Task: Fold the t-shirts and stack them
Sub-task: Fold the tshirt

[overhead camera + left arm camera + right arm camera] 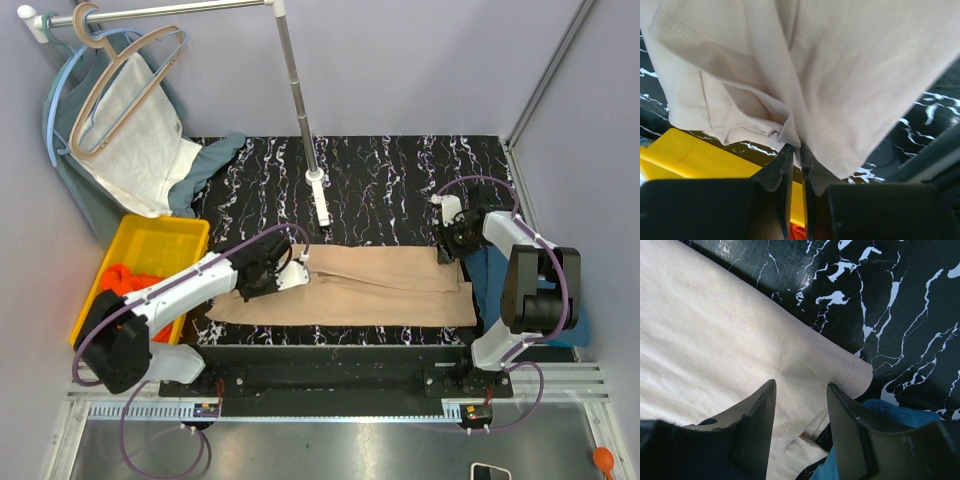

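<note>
The table (400,180) is a black slab veined in white, glossy and hard, with its far half bare behind the cloth. The beige t-shirt (370,285) lies across the near half, folded into a long flat band of soft, fine-ribbed cotton. Its long edges run straight, and a double-stitched hem shows at the right end. The yellow bin (160,245) is rigid plastic and stands off the table's left end. The orange-red t-shirt (125,280) is crumpled inside it and partly hidden by my left arm. The blue t-shirt (880,410) lies at the table's right end. The beige corner overlaps it and my right arm cuts it off, so I cannot make out its shape. My left gripper (796,146) is at the band's left end with its fingers drawn to a thin slit. Lifted cloth gathers into the tips and hangs in loose folds, and it appears pinched, though the contact itself is hidden. My right gripper (801,385) hovers over the right hem corner with its dark fingers spread moderately. They hold nothing, and bare table lies just beyond that corner.
</note>
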Robot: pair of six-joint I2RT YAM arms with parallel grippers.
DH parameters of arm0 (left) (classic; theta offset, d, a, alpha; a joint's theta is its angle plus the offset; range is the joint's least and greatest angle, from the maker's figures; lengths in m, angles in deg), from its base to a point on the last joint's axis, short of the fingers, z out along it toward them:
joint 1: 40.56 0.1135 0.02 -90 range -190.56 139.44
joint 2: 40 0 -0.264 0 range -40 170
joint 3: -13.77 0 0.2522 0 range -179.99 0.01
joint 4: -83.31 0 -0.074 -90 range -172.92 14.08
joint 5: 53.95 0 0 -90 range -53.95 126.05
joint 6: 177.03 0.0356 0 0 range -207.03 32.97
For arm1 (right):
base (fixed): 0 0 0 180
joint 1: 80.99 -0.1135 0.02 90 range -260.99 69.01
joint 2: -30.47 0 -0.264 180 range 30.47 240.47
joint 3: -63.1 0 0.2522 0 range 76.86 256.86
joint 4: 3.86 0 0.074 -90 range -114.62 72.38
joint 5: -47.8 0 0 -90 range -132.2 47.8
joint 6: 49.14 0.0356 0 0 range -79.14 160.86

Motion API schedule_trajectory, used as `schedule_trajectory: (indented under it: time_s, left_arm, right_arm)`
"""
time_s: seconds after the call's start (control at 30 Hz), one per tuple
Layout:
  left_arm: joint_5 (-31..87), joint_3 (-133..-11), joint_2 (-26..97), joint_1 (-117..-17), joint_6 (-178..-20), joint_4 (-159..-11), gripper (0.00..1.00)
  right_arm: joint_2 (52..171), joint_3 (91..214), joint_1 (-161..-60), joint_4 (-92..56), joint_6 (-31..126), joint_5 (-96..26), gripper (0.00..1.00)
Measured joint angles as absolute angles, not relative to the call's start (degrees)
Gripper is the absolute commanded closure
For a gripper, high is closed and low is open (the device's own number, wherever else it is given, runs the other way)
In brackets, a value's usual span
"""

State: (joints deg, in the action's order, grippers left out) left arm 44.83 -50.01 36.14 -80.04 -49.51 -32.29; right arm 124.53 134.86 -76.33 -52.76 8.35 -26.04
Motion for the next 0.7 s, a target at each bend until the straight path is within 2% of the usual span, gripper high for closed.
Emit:
schedule_trajectory:
  time_s: [0.2,0.3,0.37,0.43,0.5,0.57,0.6,0.67,0.7]
  left_arm:
    - [35.3,-50.0,30.6,-80.4,-46.3,-27.2,0.84]
    - [30.1,-50.0,28.8,-80.5,-43.4,-24.2,0.77]
    - [28.1,-50.0,28.1,-80.5,-41.9,-23.1,0.69]
    - [27.0,-50.0,27.3,-80.5,-40.3,-22.5,0.69]
    - [27.0,-50.0,26.8,-80.5,-39.5,-23.0,0.63]
    - [27.2,-50.0,26.8,-80.3,-38.8,-24.3,0.53]
    - [27.2,-50.0,26.8,-79.9,-38.6,-25.8,0.42]
    - [27.1,-50.0,26.8,-78.7,-38.0,-29.2,0.32]
    - [26.9,-50.0,27.0,-77.6,-37.8,-31.0,0.01]
  right_arm:
    - [124.5,134.9,-76.3,-52.5,8.3,-26.1,0.47]
    - [124.5,134.9,-76.3,-52.5,8.3,-26.2,0.47]
    - [124.5,134.9,-76.3,-52.5,8.3,-26.2,0.47]
    - [124.5,134.9,-76.3,-52.5,8.3,-26.2,0.46]
    - [124.5,134.8,-76.3,-52.5,8.3,-26.2,0.46]
    - [124.4,134.8,-76.3,-52.5,8.3,-26.2,0.47]
    - [124.4,134.8,-76.3,-52.4,8.3,-26.2,0.47]
    - [124.4,134.8,-76.3,-52.3,8.4,-26.2,0.47]
    - [124.4,134.8,-76.3,-52.3,8.4,-26.2,0.46]
